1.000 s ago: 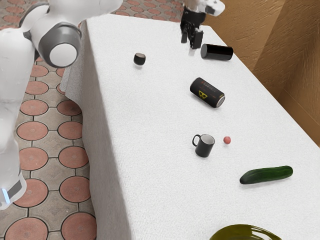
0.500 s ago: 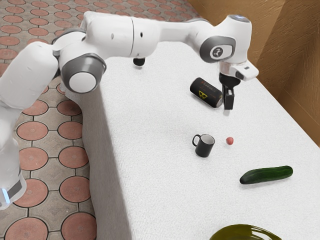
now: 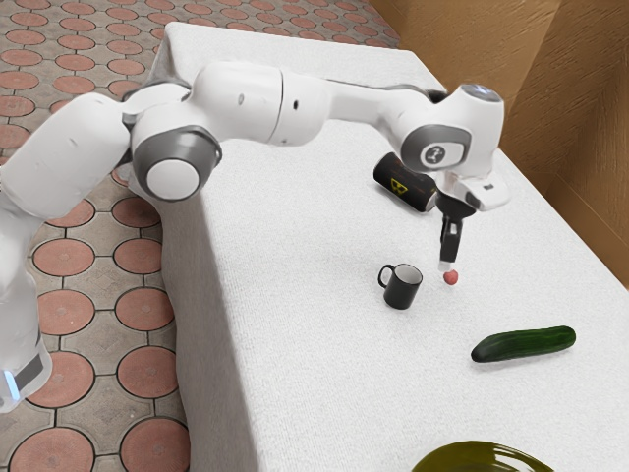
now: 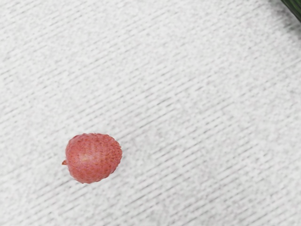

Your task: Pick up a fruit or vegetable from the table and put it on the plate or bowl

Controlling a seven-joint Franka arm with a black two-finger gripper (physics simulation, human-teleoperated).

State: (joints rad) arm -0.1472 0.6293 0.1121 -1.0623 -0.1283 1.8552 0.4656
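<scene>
A small red fruit (image 3: 450, 278) lies on the white tablecloth just to the exterior view's right of a black mug (image 3: 401, 285). My gripper (image 3: 445, 265) points straight down directly over the fruit, its tips a little above it, open with nothing held. In the wrist view the red fruit (image 4: 92, 157) sits close under the hand, bumpy-skinned. A green cucumber (image 3: 522, 343) lies further toward the front right, and its dark tip (image 4: 294, 7) shows at a corner of the wrist view. An olive-green plate (image 3: 479, 458) sits at the front edge of the exterior view.
A black can (image 3: 406, 182) lies on its side behind the gripper, partly under my forearm. The table's left edge (image 3: 187, 295) drops to a tiled floor. A wooden wall (image 3: 570, 108) stands at the exterior view's right.
My arm has swept from the far end of the table forward and down, past the black can, until the gripper stands over the red fruit. The fruit has shifted slightly to the right; nothing else in view on the table has moved.
</scene>
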